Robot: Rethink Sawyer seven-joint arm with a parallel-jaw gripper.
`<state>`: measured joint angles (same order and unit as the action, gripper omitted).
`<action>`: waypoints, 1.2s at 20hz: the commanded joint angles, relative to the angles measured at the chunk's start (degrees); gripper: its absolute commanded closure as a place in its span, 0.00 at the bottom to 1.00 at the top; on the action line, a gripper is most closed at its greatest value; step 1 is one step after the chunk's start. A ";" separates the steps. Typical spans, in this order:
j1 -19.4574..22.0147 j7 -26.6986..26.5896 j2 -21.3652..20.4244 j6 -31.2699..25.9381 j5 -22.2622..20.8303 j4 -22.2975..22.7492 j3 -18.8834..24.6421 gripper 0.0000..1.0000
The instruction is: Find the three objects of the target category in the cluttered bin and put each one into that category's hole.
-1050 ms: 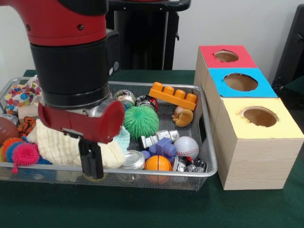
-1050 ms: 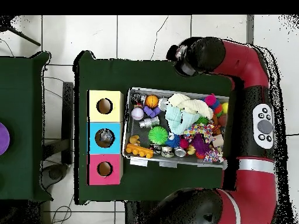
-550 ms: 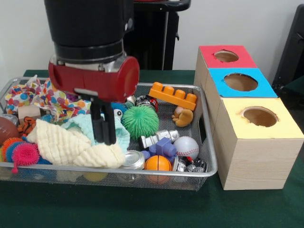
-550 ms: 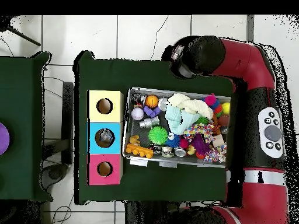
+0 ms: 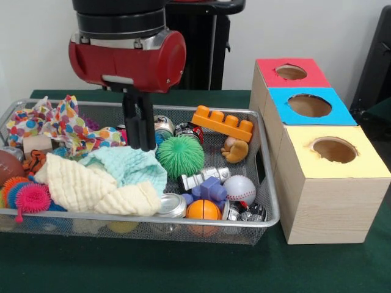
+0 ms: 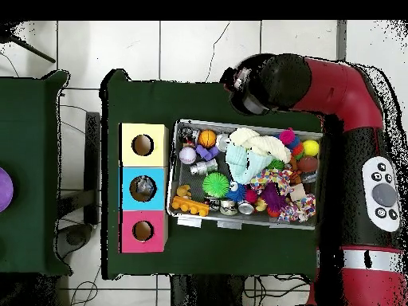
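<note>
My gripper (image 5: pixel 144 146) hangs over the middle of the wire bin (image 5: pixel 267 207), well above the mint cloth (image 5: pixel 131 168). Its two black fingers (image 5: pixel 135 122) are pressed together, shut with nothing held. To its right lie a green spiky ball (image 5: pixel 181 155), an orange toy brick (image 5: pixel 222 122), a baseball (image 5: pixel 239 189) and a small basketball (image 5: pixel 203 209). Right of the bin stand the red (image 5: pixel 291 72), blue (image 5: pixel 310 105) and yellow (image 5: pixel 333 149) hole boxes. From above, the arm's wrist (image 6: pixel 263 82) hides the gripper, and greyish items show in the blue box hole (image 6: pixel 143 189).
A cream cloth (image 5: pixel 85 189) and a polka-dot cloth (image 5: pixel 58 125) cover the bin's left half. Pink spiky balls (image 5: pixel 30 198) and a brown football (image 5: pixel 7 168) lie at the left end. Tin cans (image 5: pixel 172 206), a purple toy (image 5: pixel 211 188) and a brown plush (image 5: pixel 235 149) crowd the right.
The arm has risen and swung from the bin's near-left edge toward its middle. The mint cloth that it covered now shows. The fingers stay together.
</note>
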<state>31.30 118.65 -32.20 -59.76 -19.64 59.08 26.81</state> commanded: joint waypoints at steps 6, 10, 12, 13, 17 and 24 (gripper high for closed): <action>3.28 -4.14 2.35 5.31 -0.11 11.64 -0.62 1.00; 3.91 -3.45 3.20 7.21 0.06 12.82 -0.25 1.00; 4.30 -3.25 3.60 8.39 0.23 13.45 0.04 1.00; 4.49 -3.19 3.90 9.10 0.29 13.74 0.19 1.00; 4.82 -3.22 4.69 10.34 0.47 14.01 0.49 1.00; 4.93 -2.76 5.59 11.88 0.79 14.41 0.64 1.00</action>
<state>35.24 118.65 -29.20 -49.81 -19.58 66.31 26.80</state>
